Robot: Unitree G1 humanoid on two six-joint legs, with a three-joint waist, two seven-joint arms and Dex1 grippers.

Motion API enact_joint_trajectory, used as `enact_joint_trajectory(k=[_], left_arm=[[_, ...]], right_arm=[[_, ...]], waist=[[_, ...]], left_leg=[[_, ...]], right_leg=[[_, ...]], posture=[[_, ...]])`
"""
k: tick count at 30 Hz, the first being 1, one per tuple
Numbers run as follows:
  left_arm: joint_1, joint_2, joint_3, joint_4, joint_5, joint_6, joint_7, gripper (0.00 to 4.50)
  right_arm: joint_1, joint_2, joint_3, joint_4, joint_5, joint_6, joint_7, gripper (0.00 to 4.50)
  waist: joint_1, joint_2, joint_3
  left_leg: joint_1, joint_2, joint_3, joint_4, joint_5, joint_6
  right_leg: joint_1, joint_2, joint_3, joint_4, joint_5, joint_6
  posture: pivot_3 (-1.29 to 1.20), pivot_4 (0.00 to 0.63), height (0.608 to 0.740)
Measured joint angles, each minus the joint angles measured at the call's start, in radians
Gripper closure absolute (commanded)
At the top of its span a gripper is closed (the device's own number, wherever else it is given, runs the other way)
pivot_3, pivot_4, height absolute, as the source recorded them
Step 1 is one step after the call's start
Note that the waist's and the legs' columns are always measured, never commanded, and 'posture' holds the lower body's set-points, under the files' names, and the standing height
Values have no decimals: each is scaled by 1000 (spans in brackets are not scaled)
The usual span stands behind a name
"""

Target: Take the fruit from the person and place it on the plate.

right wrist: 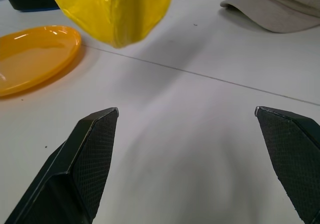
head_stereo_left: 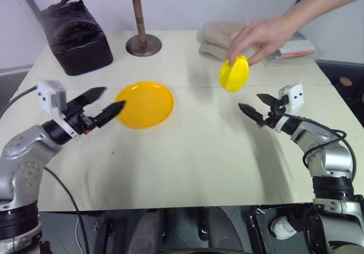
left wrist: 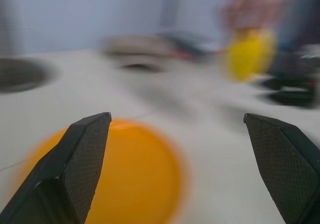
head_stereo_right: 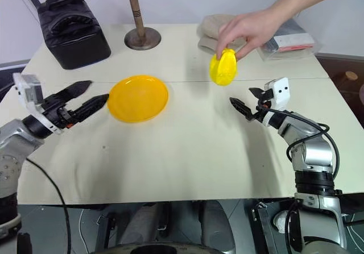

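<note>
Holding the fruit (head_stereo_left: 234,73) above the table (head_stereo_left: 187,152): person's hand (head_stereo_left: 260,38) | plate (head_stereo_left: 144,104) empty, left of it | right gripper (head_stereo_left: 257,106) below the fruit, jaws apart | left gripper (head_stereo_left: 105,103) at plate's edge, jaws apart | head views add bag (head_stereo_left: 75,36), wooden stand (head_stereo_left: 137,18); right wrist view shows cap (right wrist: 280,6)

I'm seeing the person's hand (head_stereo_left: 263,36) gripping the glossy lemon-yellow ridged fruit (head_stereo_left: 234,73) from above, hanging clear over the table. The empty round orange-yellow plate (head_stereo_left: 144,104) is lying flat, well apart leftward.
</note>
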Motion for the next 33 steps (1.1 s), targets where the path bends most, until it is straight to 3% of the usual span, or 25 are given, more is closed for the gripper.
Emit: enact_joint_trajectory(k=[8,13,31,33], left_arm=[[-76,37,-44,87,12,20,-40,43],[-115,20,-67,115,38,0,-39,43],[-62,2,-41,94,52,-23,11,43],[-61,2,-41,88,52,-25,13,0]], right_arm=[[36,-13,-80,-146,102,109,-39,0],[-54,23,-86,-217,169,166,-95,0],[-159,67,5,-99,139,131,-81,0],[-166,73,8,-88,137,124,-81,551]], waist=[[-2,0,0],[-1,0,0],[-1,0,0],[0,0,0]], left_leg=[[1,0,0,0,0,0],[1,0,0,0,0,0],[0,0,0,0,0,0],[0,0,0,0,0,0]], right_leg=[[0,2,0,1,0,0],[0,3,0,1,0,0],[0,2,0,1,0,1],[0,2,0,1,0,1]], posture=[[0,150,740],[0,150,740],[0,150,740],[0,150,740]])
